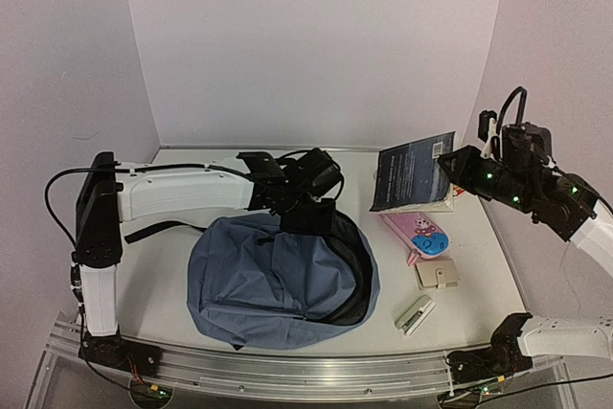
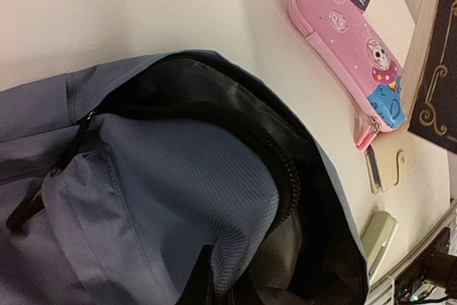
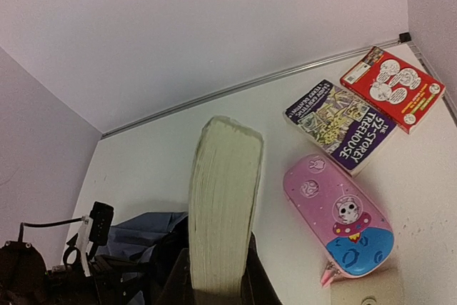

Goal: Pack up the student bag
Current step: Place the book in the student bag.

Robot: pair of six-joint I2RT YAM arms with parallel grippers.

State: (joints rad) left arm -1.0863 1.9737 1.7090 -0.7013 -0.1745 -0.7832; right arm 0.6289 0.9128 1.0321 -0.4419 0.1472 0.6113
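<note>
Now both grippers are clamped: the left gripper (image 1: pixel 308 210) on the student bag (image 1: pixel 273 280), the right gripper (image 1: pixel 462 171) on a thick book (image 1: pixel 414 174).
Unzipped, with its dark lining showing, the blue bag lies on the table (image 1: pixel 493 280) before the left arm, jaws pinching fabric at its top rim. The dark-covered book, with a white barcode label at one corner, hangs tilted above a pink pencil case (image 1: pixel 421 235). Nearby, a purple book (image 3: pixel 341 126) reads "The 52-Storey Treehouse"; the red book (image 3: pixel 391 88) has print too small to read.
</note>
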